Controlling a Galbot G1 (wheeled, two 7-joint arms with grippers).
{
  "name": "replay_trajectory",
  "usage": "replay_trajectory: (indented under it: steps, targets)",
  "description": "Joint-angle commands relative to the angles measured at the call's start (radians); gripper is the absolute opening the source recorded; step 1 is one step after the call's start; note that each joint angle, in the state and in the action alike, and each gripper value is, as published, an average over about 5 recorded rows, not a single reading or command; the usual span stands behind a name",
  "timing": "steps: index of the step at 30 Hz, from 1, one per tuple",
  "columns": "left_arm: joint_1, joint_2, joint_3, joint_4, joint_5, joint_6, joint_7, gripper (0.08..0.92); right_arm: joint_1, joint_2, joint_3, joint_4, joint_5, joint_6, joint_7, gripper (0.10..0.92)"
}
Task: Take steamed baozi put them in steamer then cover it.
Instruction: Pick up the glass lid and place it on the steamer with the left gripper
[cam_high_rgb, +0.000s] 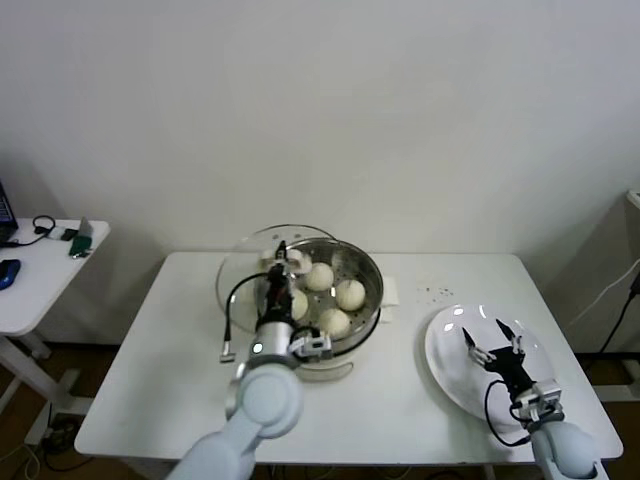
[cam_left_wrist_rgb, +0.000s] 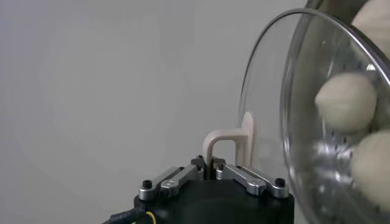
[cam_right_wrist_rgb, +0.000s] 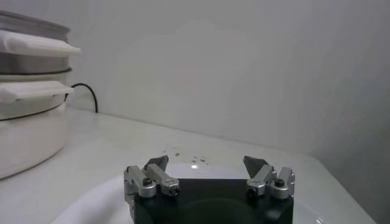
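A: Walls? 
B: Plain off-white wall, evenly lit. 
A: Furniture? 
B: White tabletop against it; a smaller white side desk at left carrying cables; dark floor beneath.

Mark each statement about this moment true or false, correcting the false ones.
1. The left gripper is shut on the pale handle of the round clear glass lid. True.
2. That lid sits flat over the shiny stainless-steel steamer basket. False: it stands tilted at the basket's left side, leaving the basket uncovered.
3. Four off-white dough buns lie inside the basket. True.
4. The right gripper holds a bun. False: it is open and empty above the flat white plate.
5. A bun remains on that plate. False: none shows.
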Motion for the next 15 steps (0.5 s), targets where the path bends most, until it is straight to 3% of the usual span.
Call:
replay_trajectory:
  steps: [1, 15]
  targets:
    - [-0.068, -0.127, 0.098, 0.120, 0.031, 0.032, 0.006, 0.146, -0.009, 0.001, 0.023, -0.004, -0.003, 0.005, -0.002, 0.823]
    - [-0.087, -0.141, 0.115, 0.192, 0.038, 0.033, -0.008, 0.146, -0.014, 0.008, 0.032, -0.003, -0.005, 0.013, -0.002, 0.823]
